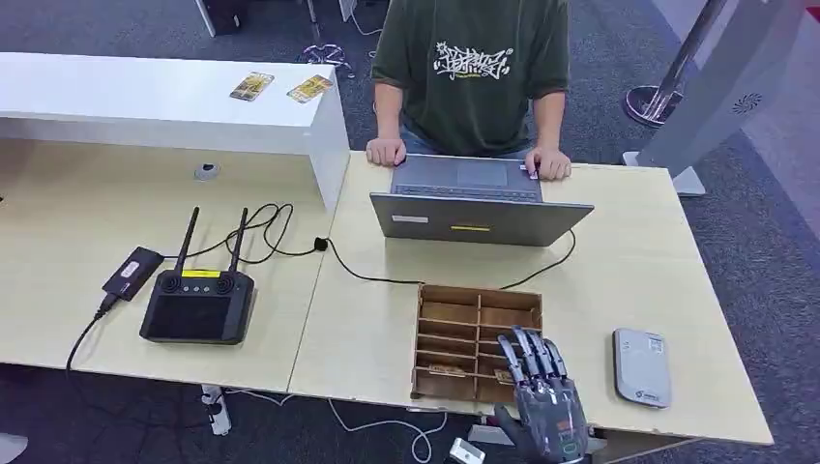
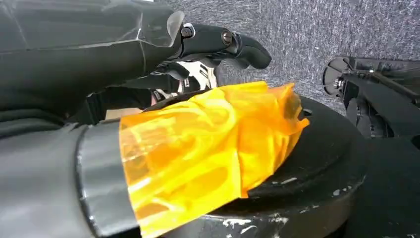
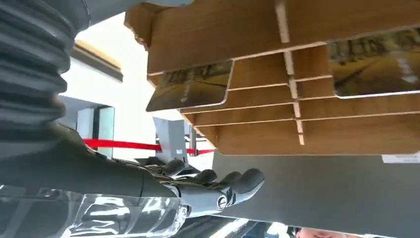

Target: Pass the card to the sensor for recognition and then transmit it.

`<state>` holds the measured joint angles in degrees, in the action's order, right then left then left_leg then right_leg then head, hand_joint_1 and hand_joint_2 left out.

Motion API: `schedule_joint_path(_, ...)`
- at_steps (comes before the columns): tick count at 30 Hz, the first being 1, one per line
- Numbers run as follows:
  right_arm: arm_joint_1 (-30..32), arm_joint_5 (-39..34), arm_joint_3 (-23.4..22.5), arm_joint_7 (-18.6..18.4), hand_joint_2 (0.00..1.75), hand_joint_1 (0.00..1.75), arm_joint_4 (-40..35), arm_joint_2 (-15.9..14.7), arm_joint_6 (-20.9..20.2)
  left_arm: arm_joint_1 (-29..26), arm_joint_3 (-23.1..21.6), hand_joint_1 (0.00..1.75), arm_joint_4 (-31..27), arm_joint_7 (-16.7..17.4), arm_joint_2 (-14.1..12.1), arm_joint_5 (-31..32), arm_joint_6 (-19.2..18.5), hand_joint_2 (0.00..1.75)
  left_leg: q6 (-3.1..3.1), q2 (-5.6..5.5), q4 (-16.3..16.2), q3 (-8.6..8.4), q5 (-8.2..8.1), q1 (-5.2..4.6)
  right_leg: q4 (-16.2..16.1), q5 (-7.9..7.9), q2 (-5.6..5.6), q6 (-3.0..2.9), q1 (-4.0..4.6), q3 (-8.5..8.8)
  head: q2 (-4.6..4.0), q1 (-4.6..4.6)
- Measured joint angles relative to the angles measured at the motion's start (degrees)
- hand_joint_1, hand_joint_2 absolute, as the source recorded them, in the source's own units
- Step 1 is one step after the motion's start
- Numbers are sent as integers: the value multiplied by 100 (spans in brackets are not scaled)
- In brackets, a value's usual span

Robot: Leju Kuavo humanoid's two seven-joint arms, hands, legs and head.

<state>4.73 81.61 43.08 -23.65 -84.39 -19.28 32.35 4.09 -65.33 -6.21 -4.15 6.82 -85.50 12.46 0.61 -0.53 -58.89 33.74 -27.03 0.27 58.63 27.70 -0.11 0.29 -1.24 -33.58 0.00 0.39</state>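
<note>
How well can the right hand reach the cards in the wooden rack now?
Probably yes. The right hand hovers open at the wooden rack's near right corner, nothing lies between them, and a card stands up out of its slot close to the fingers.

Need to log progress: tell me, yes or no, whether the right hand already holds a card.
No. In the head view the right hand hovers with fingers spread over the wooden organizer, holding nothing; a card sits in its slot.

Brown wooden card rack (image 1: 478, 311), grey sensor (image 1: 642, 366)
</note>
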Motion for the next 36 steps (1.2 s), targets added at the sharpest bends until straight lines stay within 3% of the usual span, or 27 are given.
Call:
schedule_joint_path(5,36,142,-7,-155,175,0,-144,-179,-406,-1,0,0,0,-7,2,-4,-2,0,0,0,0,0,0,-2,-1,0,-1,0,-1,0,0,0)
schedule_joint_path(12,-3,347,0,-85,175,0,-166,-531,-793,0,0,0,0,-17,0,-4,-9,0,0,0,0,0,-1,-2,-1,0,-1,0,-1,0,0,0)
schedule_joint_path(18,-50,376,0,-48,175,0,-172,-776,-795,0,0,0,0,-35,0,-4,-9,0,0,0,0,0,0,-1,-1,0,-1,0,-1,0,0,0)
schedule_joint_path(36,-80,186,-7,136,175,0,-463,-879,-795,-1,0,0,0,-66,0,-4,2,0,0,0,0,1,0,-1,0,0,-1,0,-1,0,0,0)
